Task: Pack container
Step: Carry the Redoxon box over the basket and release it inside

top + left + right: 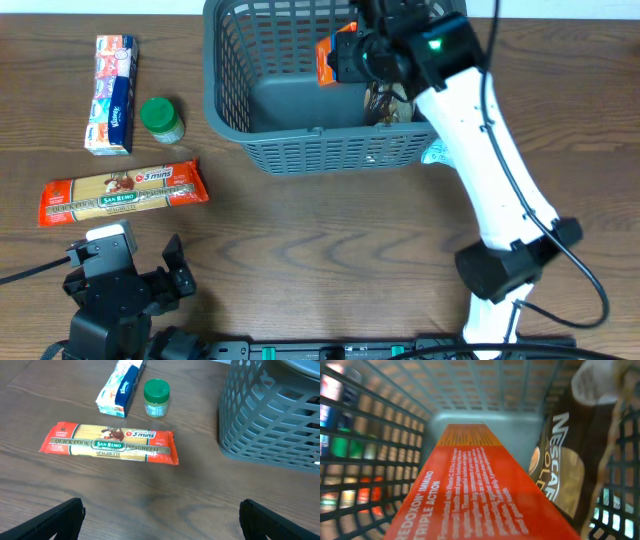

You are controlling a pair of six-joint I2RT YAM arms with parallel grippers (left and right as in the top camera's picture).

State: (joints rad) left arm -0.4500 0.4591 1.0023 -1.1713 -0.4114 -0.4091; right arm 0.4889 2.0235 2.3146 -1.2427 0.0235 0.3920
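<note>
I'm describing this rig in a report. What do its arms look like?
The right arm has a white link, black joints, a black cable alongside and a green light. The left arm is black and blocky, with a white block.

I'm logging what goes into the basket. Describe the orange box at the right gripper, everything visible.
The orange box is a long rectangular carton, cardboard by its look, orange-red with white print reading "Redoxon Immuno Triple Action" above fine text. It sits at the tip of the right gripper, apparently held, inside the container, pointing toward a lattice wall. A dark brown Nescafe pouch stands close beside it. Whether they touch is unclear.
</note>
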